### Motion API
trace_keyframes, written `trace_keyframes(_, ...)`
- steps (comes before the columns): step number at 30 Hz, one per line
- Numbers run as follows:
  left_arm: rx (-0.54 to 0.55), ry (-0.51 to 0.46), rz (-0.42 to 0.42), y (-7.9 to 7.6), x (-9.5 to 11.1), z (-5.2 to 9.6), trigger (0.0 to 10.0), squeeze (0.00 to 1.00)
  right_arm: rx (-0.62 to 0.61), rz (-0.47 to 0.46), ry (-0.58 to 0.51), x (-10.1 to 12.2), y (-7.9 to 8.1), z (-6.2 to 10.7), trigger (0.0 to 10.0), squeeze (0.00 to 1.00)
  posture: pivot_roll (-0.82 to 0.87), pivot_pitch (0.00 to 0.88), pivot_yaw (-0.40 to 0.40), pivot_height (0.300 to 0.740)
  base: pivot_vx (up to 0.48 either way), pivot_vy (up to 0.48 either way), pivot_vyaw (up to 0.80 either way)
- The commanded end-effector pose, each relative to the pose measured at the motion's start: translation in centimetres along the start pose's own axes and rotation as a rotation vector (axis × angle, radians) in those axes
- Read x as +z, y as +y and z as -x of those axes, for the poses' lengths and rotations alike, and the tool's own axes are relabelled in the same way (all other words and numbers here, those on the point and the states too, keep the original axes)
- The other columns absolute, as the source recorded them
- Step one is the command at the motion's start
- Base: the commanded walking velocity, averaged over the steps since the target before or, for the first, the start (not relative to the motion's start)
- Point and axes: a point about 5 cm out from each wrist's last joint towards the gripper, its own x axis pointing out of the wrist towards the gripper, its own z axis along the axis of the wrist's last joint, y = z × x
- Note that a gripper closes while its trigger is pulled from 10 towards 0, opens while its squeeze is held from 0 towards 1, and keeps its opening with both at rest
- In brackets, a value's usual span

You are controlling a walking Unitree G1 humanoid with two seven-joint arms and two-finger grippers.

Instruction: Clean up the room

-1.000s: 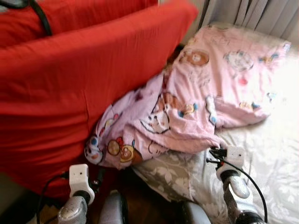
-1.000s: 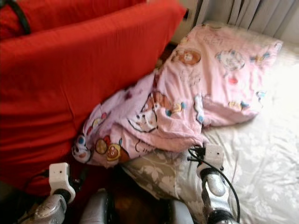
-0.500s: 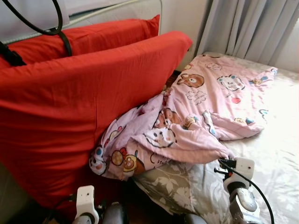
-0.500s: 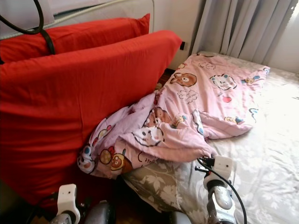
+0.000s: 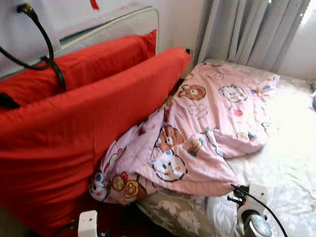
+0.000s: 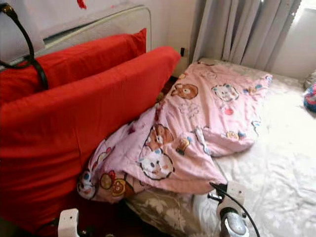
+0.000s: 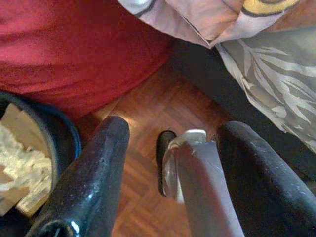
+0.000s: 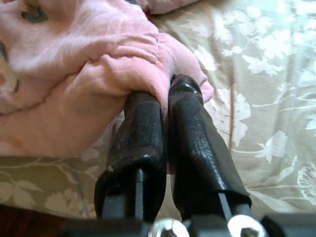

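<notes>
- Right gripper [image 8: 165, 96]: fingers pressed together on a bunched corner fold of the pink blanket [image 5: 207, 128]; the pinch at the near edge gives a handle for dragging or straightening the cloth.
- Blanket runs away from that gripper across the floral bedsheet [image 5: 286, 168], its far side bunched against the red cushions [image 5: 74, 123]; judged still untidy.
- Left gripper [image 7: 170, 163]: fingers spread wide, holding nothing, hanging over wooden floor [image 7: 148, 113] beside a dark bin [image 7: 64, 143]; idle.

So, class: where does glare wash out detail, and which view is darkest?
Eye views: window light bleaches the bedsheet and the pink blanket's far end; the red cushion is evenly lit. Left wrist view: darkest, the floor shaded. Right wrist view: bright, soft.
</notes>
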Motion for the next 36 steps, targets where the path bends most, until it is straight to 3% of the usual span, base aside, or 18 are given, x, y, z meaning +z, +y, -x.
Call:
trace_keyframes(1, 0.011, 0.041, -0.02, 0.5, -0.9, 0.2, 10.0, 0.0, -0.019, 0.03, 0.13, -2.8, -0.1, 0.9, 10.0, 0.0, -0.01, 0.0, -0.054, 0.74, 0.0, 0.0, 0.0)
trace_keyframes(5, 0.016, 0.056, -0.021, 0.6, -1.2, 0.3, 10.0, 0.0, -0.019, 0.056, 0.225, -4.9, -0.1, 1.8, 10.0, 0.0, 0.01, 0.0, -0.059, 0.74, 0.0, 0.0, 0.0)
trace_keyframes(8, 0.014, 0.056, -0.017, 0.6, -1.1, 0.3, 10.0, 0.0, 0.001, 0.037, 0.295, -6.7, 0.8, 2.6, 10.0, 0.0, 0.02, 0.0, -0.057, 0.74, 0.0, 0.0, 0.0)
trace_keyframes(16, -0.002, 0.081, -0.037, -0.3, -1.4, 0.2, 10.0, 0.0, 0.051, 0.065, 0.284, -6.0, 1.5, 2.1, 10.0, 0.0, 0.01, 0.0, -0.052, 0.74, 0.0, 0.0, 0.0)
trace_keyframes(25, -0.002, 0.099, -0.037, -0.7, -1.6, 0.2, 10.0, 0.0, 0.104, 0.122, 0.344, -7.3, 2.2, 2.8, 10.0, 0.0, 0.01, 0.0, -0.057, 0.74, 0.0, 0.0, 0.0)
trace_keyframes(36, -0.018, 0.099, -0.055, -1.0, -1.4, 0.1, 10.0, 0.0, 0.089, 0.133, 0.333, -7.6, 2.1, 3.0, 10.0, 0.0, 0.01, 0.0, -0.054, 0.74, 0.0, 0.0, 0.0)
